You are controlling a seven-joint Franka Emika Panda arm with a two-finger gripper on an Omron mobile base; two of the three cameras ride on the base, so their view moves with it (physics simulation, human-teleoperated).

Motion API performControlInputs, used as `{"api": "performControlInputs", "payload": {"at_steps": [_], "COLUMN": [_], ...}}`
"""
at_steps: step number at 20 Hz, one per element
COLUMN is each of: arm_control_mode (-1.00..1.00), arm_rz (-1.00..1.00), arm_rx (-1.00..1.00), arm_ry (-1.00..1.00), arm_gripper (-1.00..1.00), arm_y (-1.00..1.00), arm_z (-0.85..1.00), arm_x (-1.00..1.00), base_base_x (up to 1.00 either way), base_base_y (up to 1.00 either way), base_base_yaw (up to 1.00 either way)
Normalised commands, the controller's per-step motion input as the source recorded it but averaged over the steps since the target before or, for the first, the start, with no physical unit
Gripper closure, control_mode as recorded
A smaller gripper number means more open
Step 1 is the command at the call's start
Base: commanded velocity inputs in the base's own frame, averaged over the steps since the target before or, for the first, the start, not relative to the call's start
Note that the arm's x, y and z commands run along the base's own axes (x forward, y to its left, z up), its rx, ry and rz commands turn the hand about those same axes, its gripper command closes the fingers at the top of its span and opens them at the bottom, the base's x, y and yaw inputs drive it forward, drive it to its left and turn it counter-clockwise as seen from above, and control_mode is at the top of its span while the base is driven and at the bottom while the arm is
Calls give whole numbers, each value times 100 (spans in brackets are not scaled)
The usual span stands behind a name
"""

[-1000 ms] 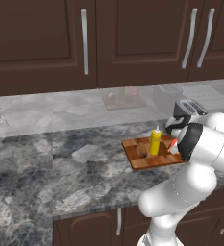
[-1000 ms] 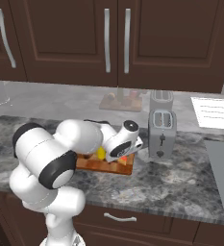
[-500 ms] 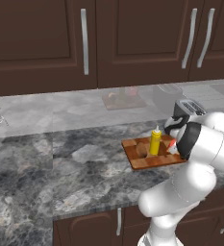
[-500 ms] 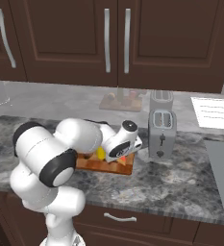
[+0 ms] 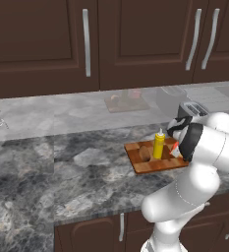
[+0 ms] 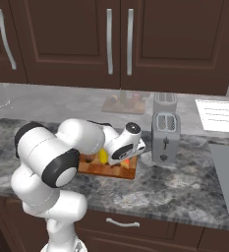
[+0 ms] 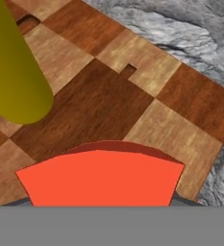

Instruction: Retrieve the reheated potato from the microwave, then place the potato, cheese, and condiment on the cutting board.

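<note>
A: Currently, which step is judged to be in hand?

B: Placement of the cheese [image 7: 101,175] is being finished. It is seen low against the cutting board [image 5: 155,165], close under the hand [image 6: 129,158]. The potato [image 5: 145,153] and the condiment [image 5: 158,143] are already on the board, which lies on the bench [image 5: 62,182].

A: What is called for next?

B: A full release and a straight lift clear of the bottle.

A: What cannot be determined?

B: The fingertips are hidden, so the hand's opening and any grip on the cheese cannot be told.
</note>
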Motion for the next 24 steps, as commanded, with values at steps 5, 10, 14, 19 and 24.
{"api": "performControlInputs", "payload": {"at_steps": [5,10,14,19,24], "arm_control_mode": [-100,-100,-100,-100,-100], "arm_rz": [0,0,0,0,0], "arm_rx": [2,0,0,1,4], "arm_ry": [0,0,0,0,0], "arm_gripper": [-100,-100,-100,-100,-100], "arm_y": [1,0,-2,-8,0], "arm_z": [0,3,17,25,21], "arm_x": [0,0,0,-20,-42], "base_base_x": [0,0,0,0,0], "base_base_y": [0,0,0,0,0], "base_base_yaw": [0,0,0,0,0]}}
